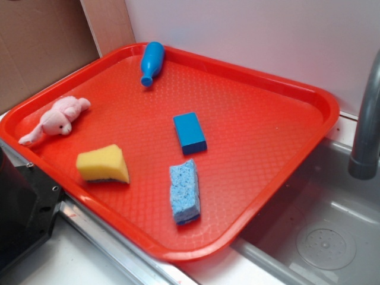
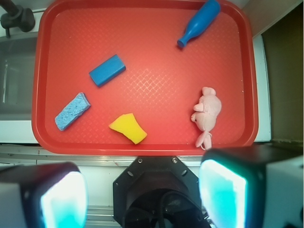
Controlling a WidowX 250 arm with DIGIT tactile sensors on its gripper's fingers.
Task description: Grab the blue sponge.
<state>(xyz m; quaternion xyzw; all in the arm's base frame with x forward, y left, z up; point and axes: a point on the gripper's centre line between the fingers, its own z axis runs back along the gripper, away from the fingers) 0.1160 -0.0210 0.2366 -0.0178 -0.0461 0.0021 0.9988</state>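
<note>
Five loose objects lie on the red tray (image 1: 279, 178), which serves as the landmark throughout. The blue sponge (image 1: 184, 191) rests flat on the tray floor near the tray's edge nearest the sink (image 1: 332, 237), clear of its neighbours: the blue block (image 1: 190, 133) lies just further in toward the tray's middle, and the yellow sponge (image 1: 103, 164) lies beside it along the tray's front edge. A blue bottle toy (image 1: 151, 62) and a pink plush toy (image 1: 56, 119) sit toward the tray's far side and the edge opposite the sink, well apart from the target. In the wrist view the blue sponge (image 2: 72, 111) appears at the tray's left side, lying on a diagonal.

The gripper (image 2: 142, 194) hangs high above the tray, near its front rim, with its two fingers (image 2: 223, 194) spread wide and nothing between them.

Judged from its porous, speckled surface and wavy edges, the sponge is probably light, soft and compressible, with a rough face that resists slipping; it is unlikely to be fragile. The soundest hold appears to be across its short width at mid-length, jaws turned to match the diagonal, so that the long sides are pinched evenly.
</note>
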